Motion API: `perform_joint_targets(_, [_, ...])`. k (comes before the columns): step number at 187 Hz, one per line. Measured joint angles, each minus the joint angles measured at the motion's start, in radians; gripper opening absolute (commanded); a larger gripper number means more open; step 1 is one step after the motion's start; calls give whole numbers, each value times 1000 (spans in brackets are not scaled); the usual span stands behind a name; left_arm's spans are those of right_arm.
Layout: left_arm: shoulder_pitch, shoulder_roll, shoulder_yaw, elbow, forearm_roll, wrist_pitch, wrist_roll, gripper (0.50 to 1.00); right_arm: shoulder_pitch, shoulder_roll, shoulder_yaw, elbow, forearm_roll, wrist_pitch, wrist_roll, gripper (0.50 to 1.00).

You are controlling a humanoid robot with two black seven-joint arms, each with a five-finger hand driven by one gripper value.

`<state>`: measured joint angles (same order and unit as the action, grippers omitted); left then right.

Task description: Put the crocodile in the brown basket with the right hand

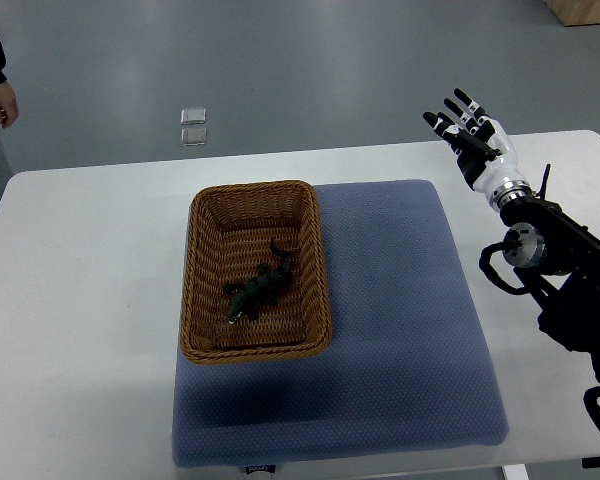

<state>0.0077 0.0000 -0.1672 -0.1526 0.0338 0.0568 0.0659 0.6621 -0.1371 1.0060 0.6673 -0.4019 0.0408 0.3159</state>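
While I look down from the top view, my right robot hand [472, 135] hangs at about two o'clock, over the far edge of the white bench [80, 300], with its dark fingers [458, 112] spread apart and holding nothing. My right arm runs back from it toward four o'clock, off the picture's right edge. The crocodile [260, 290] lies inside the brown basket [252, 189], on the woven bottom in the near half, its dark green body slanted from one o'clock to seven o'clock; I cannot tell whether it touches the side wall. That basket stands just left of centre, at eight o'clock from my robot hand and well apart from it, resting on the left part of a blue mat [400, 320] and overhanging the mat's left edge. At ten o'clock a person's hand [2, 103] shows at the picture's edge, and two small metal plates [193, 127] sit in the grey floor beyond the bench.
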Motion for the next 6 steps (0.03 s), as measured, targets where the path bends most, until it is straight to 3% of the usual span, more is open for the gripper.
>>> perform_joint_targets(6, [0,0,0,0,0,0,0,1000,-5,0,0,0,0,-1,6,921])
